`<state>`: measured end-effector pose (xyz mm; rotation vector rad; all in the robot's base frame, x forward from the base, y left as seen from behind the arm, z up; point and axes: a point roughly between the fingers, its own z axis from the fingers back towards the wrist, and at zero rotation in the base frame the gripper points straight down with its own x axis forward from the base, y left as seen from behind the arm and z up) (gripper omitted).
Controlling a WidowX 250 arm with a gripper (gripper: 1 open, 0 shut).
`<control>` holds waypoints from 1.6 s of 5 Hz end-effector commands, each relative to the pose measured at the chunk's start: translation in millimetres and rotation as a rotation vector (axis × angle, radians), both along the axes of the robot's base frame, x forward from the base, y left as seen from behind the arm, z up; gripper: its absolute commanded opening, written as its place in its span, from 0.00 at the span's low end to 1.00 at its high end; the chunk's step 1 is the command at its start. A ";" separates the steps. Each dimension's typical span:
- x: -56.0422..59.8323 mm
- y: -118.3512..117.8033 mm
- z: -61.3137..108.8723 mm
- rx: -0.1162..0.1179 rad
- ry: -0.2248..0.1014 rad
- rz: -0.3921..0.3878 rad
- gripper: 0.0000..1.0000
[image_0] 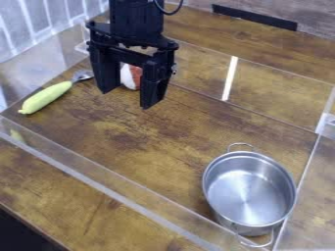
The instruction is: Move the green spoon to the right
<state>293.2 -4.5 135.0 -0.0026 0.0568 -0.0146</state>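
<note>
The green spoon (47, 96) lies on the wooden table (144, 137) at the left, its thick yellow-green handle pointing toward the near left and its silver end (82, 77) toward the gripper. My black gripper (127, 82) hangs just right of the spoon's metal end, fingers pointing down and spread open with nothing held between them. Behind the fingers, partly hidden, lies a toy mushroom (128, 75) with a white stem and a red cap.
A shiny metal pot (249, 189) with handles sits at the near right. Clear plastic walls (105, 186) ring the work area, with a low edge across the front and a wall on the left.
</note>
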 end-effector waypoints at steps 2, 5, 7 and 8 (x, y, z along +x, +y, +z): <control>7.1 52.4 -11.6 0.015 0.002 0.041 1.00; 17.3 118.4 -8.0 0.059 -0.126 -0.045 1.00; 35.6 126.8 -29.6 0.064 -0.168 -0.071 1.00; 40.4 130.4 -39.7 0.064 -0.189 -0.089 1.00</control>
